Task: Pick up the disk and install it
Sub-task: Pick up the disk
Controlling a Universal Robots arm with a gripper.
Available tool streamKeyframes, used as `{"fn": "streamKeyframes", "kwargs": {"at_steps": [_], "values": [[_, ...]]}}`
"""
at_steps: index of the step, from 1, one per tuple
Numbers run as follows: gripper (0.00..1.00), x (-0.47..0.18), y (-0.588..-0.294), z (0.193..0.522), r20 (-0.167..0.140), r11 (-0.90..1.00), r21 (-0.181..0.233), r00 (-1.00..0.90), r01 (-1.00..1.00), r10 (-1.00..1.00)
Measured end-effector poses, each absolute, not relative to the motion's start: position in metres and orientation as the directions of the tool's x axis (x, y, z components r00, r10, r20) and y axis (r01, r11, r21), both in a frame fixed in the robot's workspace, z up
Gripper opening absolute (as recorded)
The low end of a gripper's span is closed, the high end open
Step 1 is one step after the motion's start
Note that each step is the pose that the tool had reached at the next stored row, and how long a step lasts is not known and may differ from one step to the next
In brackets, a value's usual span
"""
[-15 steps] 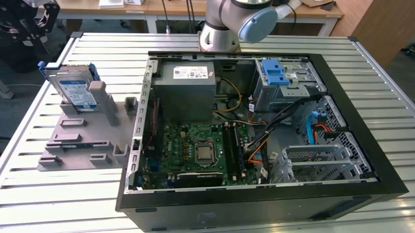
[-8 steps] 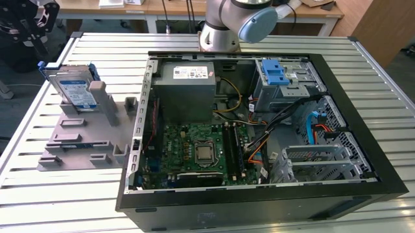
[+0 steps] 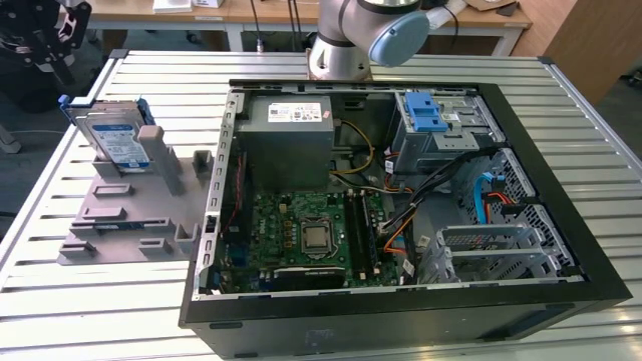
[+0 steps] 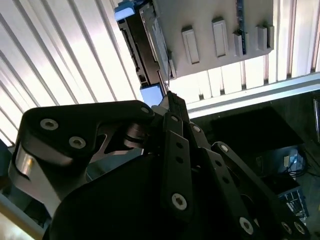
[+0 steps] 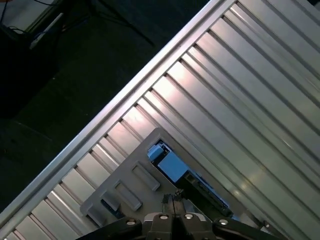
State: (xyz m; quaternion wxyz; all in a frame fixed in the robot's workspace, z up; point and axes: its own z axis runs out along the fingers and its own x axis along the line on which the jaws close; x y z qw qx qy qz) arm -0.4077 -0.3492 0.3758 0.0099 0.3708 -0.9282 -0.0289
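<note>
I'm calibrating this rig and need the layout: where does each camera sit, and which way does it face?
Exterior view: off the arm, raised, looking down on the open computer case; the arm's base shows beyond it.
First wrist view: on the wrist, looking down past the gripper at the table.
Second wrist view: on the wrist, looking along the gripper.
Shared: all three show the disk in its grey holder.
</note>
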Motion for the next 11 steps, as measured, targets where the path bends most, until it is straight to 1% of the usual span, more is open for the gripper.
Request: {"fn": "streamKeyframes", "kwargs": {"at_steps": [4,11], "values": [[0.11,-0.4078,-0.3491,0.3756,-0.015,0.694,0.068,-0.696,-0.717,-0.718],[0.11,-0.4077,-0.3492,0.375,-0.025,0.617,0.059,-0.619,-0.785,-0.785]]}}
